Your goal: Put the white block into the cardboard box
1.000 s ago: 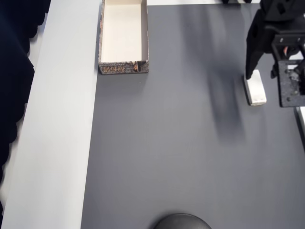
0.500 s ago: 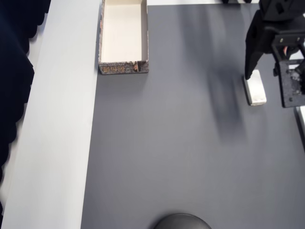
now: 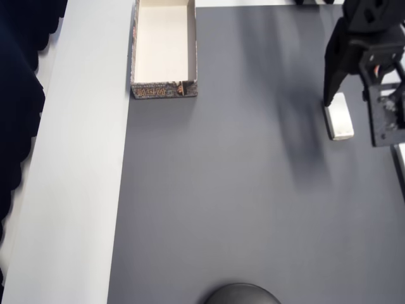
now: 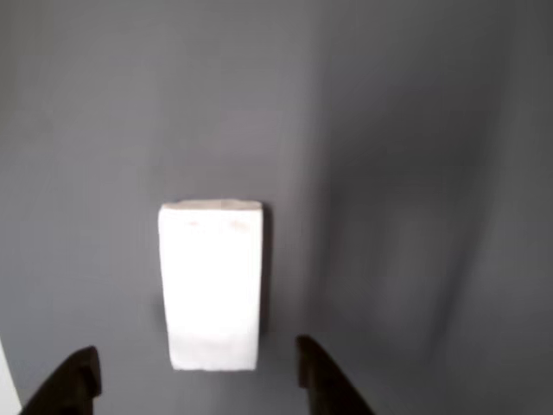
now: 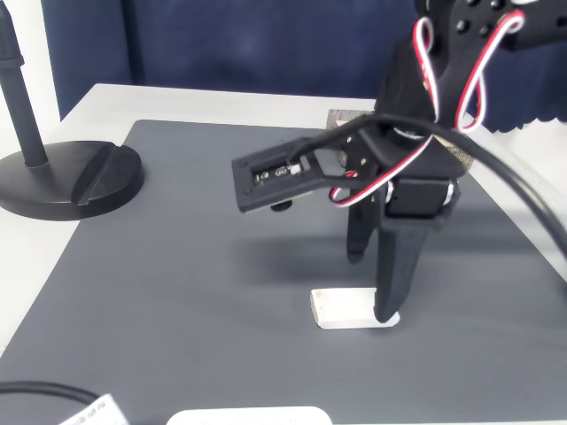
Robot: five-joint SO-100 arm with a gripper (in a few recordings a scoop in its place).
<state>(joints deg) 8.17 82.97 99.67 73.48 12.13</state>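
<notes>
- Gripper (image 4: 194, 376) spread wide, nothing held; in wrist view both black fingertips (image 4: 73, 380) sit at bottom edge, one each side of near end of white block (image 4: 211, 284).
- White block lying flat on dark grey mat (image 3: 240, 190), far right side in overhead view (image 3: 338, 116), directly under gripper (image 3: 354, 104); in fixed view one finger down right at block's end (image 5: 354, 309), contact hard to confirm.
- Cardboard box (image 3: 163, 47) at top left of mat in overhead view, well apart from block; inside bare, cream.
- Step in hand, judged: closing in for grasp, block not yet picked.
- To do well: centre long sides of block between fingers, block sitting slightly left of middle in wrist view so shift a bit; lower till fingertips near mat; close across narrow width, not the length; squeeze evenly to avoid pushing block sideways.
- After grasp, likely: lift clear, carry across to box at far left, release inside walls.
- Count: one white block, one cardboard box, one gripper, one mat, one black round stand base (image 5: 66, 177) at left in fixed view.
</notes>
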